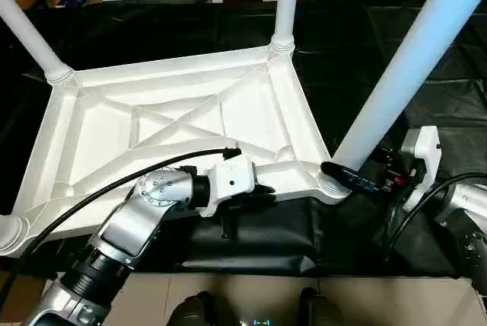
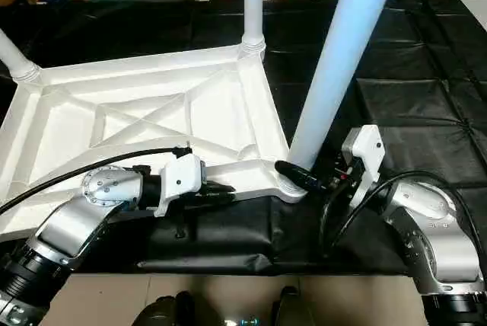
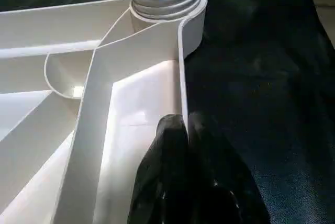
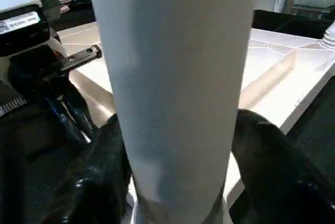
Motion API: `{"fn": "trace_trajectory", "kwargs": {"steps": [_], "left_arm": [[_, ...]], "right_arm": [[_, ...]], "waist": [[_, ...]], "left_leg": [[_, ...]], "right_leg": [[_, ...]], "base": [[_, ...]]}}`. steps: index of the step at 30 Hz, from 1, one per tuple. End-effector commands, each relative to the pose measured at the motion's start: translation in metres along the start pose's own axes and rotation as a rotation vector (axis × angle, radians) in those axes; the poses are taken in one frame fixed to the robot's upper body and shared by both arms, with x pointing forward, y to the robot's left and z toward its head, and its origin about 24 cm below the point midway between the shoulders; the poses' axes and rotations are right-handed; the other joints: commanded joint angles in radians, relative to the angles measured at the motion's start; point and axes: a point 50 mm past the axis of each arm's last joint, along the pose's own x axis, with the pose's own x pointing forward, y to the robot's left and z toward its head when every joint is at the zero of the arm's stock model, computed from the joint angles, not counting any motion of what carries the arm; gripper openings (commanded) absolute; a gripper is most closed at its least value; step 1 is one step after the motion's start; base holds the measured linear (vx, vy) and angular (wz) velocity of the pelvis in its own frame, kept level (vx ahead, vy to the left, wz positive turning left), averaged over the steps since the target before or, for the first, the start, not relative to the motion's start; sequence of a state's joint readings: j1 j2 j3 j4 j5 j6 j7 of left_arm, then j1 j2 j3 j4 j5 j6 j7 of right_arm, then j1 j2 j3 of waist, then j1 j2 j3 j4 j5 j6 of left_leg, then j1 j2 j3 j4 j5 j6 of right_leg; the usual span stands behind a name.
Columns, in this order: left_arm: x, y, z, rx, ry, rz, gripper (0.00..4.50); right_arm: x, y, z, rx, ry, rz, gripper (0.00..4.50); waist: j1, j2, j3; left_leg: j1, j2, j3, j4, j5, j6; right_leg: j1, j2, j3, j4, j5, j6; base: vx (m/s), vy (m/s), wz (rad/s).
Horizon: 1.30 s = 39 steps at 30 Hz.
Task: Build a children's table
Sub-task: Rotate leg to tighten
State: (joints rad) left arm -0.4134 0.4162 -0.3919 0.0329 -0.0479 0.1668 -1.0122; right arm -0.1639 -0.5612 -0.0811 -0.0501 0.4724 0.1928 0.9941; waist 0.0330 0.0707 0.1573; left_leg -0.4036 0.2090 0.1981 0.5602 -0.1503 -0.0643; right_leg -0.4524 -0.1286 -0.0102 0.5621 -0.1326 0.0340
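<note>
Right gripper is seen at the base of the near-right leg, its two black fingers straddling the tube on either side — whether they press it or just bracket it cannot be told. Left gripper is pressed together, pinching the thin near rim wall of the table top, as seen in the left wrist view.

Table top is laid upside down on the black mat, X-ribs facing up. Near-right leg is stood in its corner socket, long axis running up and slightly tilted away from the robot's right side. Back-right leg and back-left leg are already stood in their sockets.

Key relation — the leg rises straight out of the socket just beside the right gripper, so the right arm is the nearer one; any seating push is judged to go down along the tube axis while the left steadies the rim
</note>
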Motion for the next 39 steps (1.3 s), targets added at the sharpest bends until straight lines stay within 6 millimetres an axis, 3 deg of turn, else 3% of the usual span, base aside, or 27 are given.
{"fn": "trace_trajectory", "kwargs": {"steps": [1, 7, 12, 14, 16, 17, 19, 21, 22, 23, 25, 27, 29, 30, 31, 32, 33, 34, 35, 36, 37, 38, 39], "left_arm": [[0.001, -0.008, -0.002, 0.003, 0.012, -0.06, 0.0], [0.001, -0.01, -0.003, 0.004, 0.019, -0.071, 0.0], [0.006, -0.009, -0.006, 0.01, 0.055, -0.053, 0.0], [0.014, -0.007, -0.008, 0.02, 0.104, -0.012, 0.0], [0.025, -0.004, -0.007, 0.016, 0.141, 0.039, 0.0], [0.029, -0.003, -0.006, 0.016, 0.149, 0.056, 0.0], [0.035, -0.002, -0.003, 0.014, 0.152, 0.067, 0.0], [0.044, 0.002, 0.002, 0.017, 0.151, 0.09, 0.0], [0.046, 0.002, 0.003, 0.017, 0.151, 0.095, 0.0], [0.058, 0.007, 0.011, 0.025, 0.147, 0.127, 0.0], [0.067, 0.01, 0.017, 0.029, 0.139, 0.139, 0.0], [0.071, 0.011, 0.02, 0.031, 0.134, 0.142, 0.0], [0.07, 0.013, 0.022, 0.031, 0.134, 0.147, 0.0], [0.068, 0.015, 0.02, 0.033, 0.139, 0.153, 0.0], [0.068, 0.015, 0.02, 0.033, 0.14, 0.154, 0.0], [0.067, 0.015, 0.019, 0.034, 0.144, 0.158, 0.0], [0.064, 0.016, 0.016, 0.032, 0.152, 0.16, 0.0], [0.062, 0.016, 0.013, 0.032, 0.159, 0.162, 0.0], [0.058, 0.016, 0.009, 0.031, 0.167, 0.163, 0.0], [0.057, 0.017, 0.008, 0.03, 0.17, 0.163, 0.0], [0.054, 0.017, 0.006, 0.035, 0.173, 0.16, 0.0], [0.053, 0.017, 0.005, 0.038, 0.174, 0.158, 0.0], [0.052, 0.017, 0.005, 0.041, 0.17, 0.156, 0.0]], "right_arm": [[-0.002, -0.001, 0.0, 0.005, 0.007, 0.008, 2.54], [-0.004, 0.0, -0.007, 0.023, 0.026, -0.031, 2.17], [0.0, 0.0, -0.024, 0.068, 0.097, -0.146, 1.94], [0.006, 0.0, -0.044, 0.128, 0.159, -0.314, 1.93], [0.013, -0.004, -0.064, 0.205, 0.209, -0.564, 1.91], [0.015, -0.005, -0.07, 0.23, 0.225, -0.648, 1.91], [0.019, -0.006, -0.074, 0.256, 0.217, -0.717, 1.91], [0.026, -0.009, -0.079, 0.278, 0.201, -0.831, 1.91], [0.027, -0.009, -0.08, 0.282, 0.198, -0.847, 1.91], [0.036, -0.013, -0.085, 0.315, 0.178, -0.994, 1.91], [0.046, -0.014, -0.087, 0.331, 0.167, -1.086, 1.91], [0.052, -0.014, -0.084, 0.318, 0.161, -1.104, 1.91], [0.056, -0.015, -0.082, 0.314, 0.16, -1.112, 1.91], [0.057, -0.015, -0.081, 0.312, 0.151, -1.096, 1.91], [0.057, -0.016, -0.081, 0.312, 0.149, -1.094, 1.91], [0.057, -0.016, -0.08, 0.31, 0.145, -1.088, 1.91], [0.058, -0.016, -0.079, 0.303, 0.137, -1.048, 1.91], [0.059, -0.015, -0.077, 0.293, 0.119, -1.012, 1.91], [0.06, -0.013, -0.068, 0.25, 0.074, -0.886, 1.91], [0.061, -0.012, -0.065, 0.226, 0.063, -0.835, 1.91], [0.06, -0.01, -0.058, 0.179, 0.033, -0.761, 1.91], [0.06, -0.008, -0.053, 0.149, 0.015, -0.719, 2.59], [0.058, -0.008, -0.051, 0.135, 0.009, -0.706, 2.59]], "waist": [[-0.001, -0.017, -0.074], [-0.001, -0.017, -0.075], [-0.003, -0.018, -0.069], [-0.006, -0.02, -0.065], [-0.012, -0.016, -0.059], [-0.015, -0.016, -0.055], [-0.022, -0.021, -0.054], [-0.031, -0.017, -0.05], [-0.035, -0.014, -0.048], [-0.041, -0.015, -0.049], [-0.046, -0.008, -0.046], [-0.05, -0.003, -0.039], [-0.057, 0.004, -0.033], [-0.055, 0.007, -0.027], [-0.056, 0.006, -0.021], [-0.053, 0.008, -0.015], [-0.037, 0.018, -0.011], [0.003, 0.01, -0.01], [0.014, -0.034, -0.016], [0.01, -0.054, -0.014], [0.011, -0.057, 0.0], [0.024, -0.035, -0.021], [0.022, -0.035, -0.025]], "left_leg": [[0.023, -0.004, 0.01, -0.052, -0.175, 0.139], [0.021, -0.004, 0.01, -0.051, -0.172, 0.141], [0.021, -0.004, 0.009, -0.057, -0.217, 0.116], [0.021, -0.003, 0.007, -0.061, -0.251, 0.097], [0.022, -0.005, 0.005, -0.071, -0.313, 0.044], [0.024, -0.008, 0.002, -0.077, -0.372, 0.007], [0.031, -0.01, -0.006, -0.082, -0.454, -0.026], [0.032, -0.012, -0.011, -0.086, -0.52, -0.038], [0.035, -0.015, -0.018, -0.089, -0.567, -0.045], [0.03, -0.014, -0.026, -0.094, -0.588, -0.046], [0.039, -0.016, -0.035, -0.1, -0.636, -0.055], [0.053, -0.013, -0.042, -0.11, -0.715, -0.047], [0.055, -0.003, -0.048, -0.126, -0.781, -0.04], [0.059, 0.0, -0.048, -0.134, -0.807, -0.041], [0.065, 0.004, -0.045, -0.142, -0.843, -0.037], [0.062, 0.008, -0.043, -0.154, -0.861, -0.035], [0.039, 0.024, -0.026, -0.196, -0.888, -0.029], [-0.001, 0.061, -0.01, -0.242, -0.896, -0.013], [0.083, 0.017, 0.018, -0.141, -0.741, -0.028], [0.159, -0.037, 0.013, -0.012, -0.589, -0.025], [0.099, -0.048, -0.018, 0.027, -0.299, 0.021], [0.019, -0.019, -0.051, -0.061, -0.203, 0.0], [0.025, -0.018, -0.046, -0.081, -0.221, -0.009]], "right_leg": [[0.061, 0.021, -0.006, -0.039, -0.121, -0.27], [0.062, 0.021, -0.006, -0.038, -0.112, -0.275], [0.058, 0.02, -0.006, -0.046, -0.192, -0.251], [0.055, 0.019, -0.006, -0.052, -0.258, -0.225], [0.045, 0.02, -0.006, -0.063, -0.378, -0.178], [0.037, 0.022, -0.008, -0.071, -0.456, -0.143], [0.033, 0.021, -0.011, -0.08, -0.547, -0.097], [0.024, 0.022, -0.015, -0.092, -0.604, -0.07], [0.023, 0.024, -0.022, -0.099, -0.637, -0.054], [0.032, 0.021, -0.029, -0.1, -0.634, -0.045], [0.029, 0.025, -0.042, -0.113, -0.643, -0.04], [0.034, 0.034, -0.058, -0.128, -0.612, -0.04], [0.053, 0.035, -0.079, -0.13, -0.543, -0.056], [0.051, 0.038, -0.084, -0.132, -0.541, -0.059], [0.058, 0.044, -0.095, -0.13, -0.524, -0.061], [0.065, 0.048, -0.102, -0.124, -0.521, -0.059], [0.102, 0.058, -0.106, -0.058, -0.456, -0.064], [0.135, 0.045, -0.05, 0.076, -0.326, -0.063], [0.028, 0.024, 0.012, -0.045, -0.627, -0.008], [-0.058, -0.002, -0.012, -0.175, -0.93, 0.02], [0.0, -0.074, 0.02, -0.196, -1.156, 0.001], [0.096, -0.061, 0.007, -0.117, -0.964, -0.03], [0.085, -0.028, -0.01, -0.11, -0.846, -0.039]], "base": [[0.0, 0.0, 0.0], [0.0, 0.0, 0.0], [0.0, 0.0, 0.0], [0.0, 0.0, 0.0], [0.0, 0.0, 0.0], [-0.06, -0.004, -0.04], [-0.073, 0.007, -0.03], [-0.075, 0.015, -0.05], [-0.075, 0.015, -0.06], [-0.071, 0.021, -0.13], [-0.079, 0.027, -0.14], [-0.074, 0.027, -0.06], [-0.061, 0.022, -0.03], [-0.058, -0.006, 0.03], [-0.058, -0.006, 0.03], [-0.057, -0.03, 0.08], [0.0, 0.0, 0.0], [-0.085, -0.078, 0.14], [-0.004, -0.163, 0.28], [-0.012, -0.195, 0.18], [0.043, -0.141, 0.08], [0.06, -0.017, -0.34], [0.065, 0.014, -0.27]]}}
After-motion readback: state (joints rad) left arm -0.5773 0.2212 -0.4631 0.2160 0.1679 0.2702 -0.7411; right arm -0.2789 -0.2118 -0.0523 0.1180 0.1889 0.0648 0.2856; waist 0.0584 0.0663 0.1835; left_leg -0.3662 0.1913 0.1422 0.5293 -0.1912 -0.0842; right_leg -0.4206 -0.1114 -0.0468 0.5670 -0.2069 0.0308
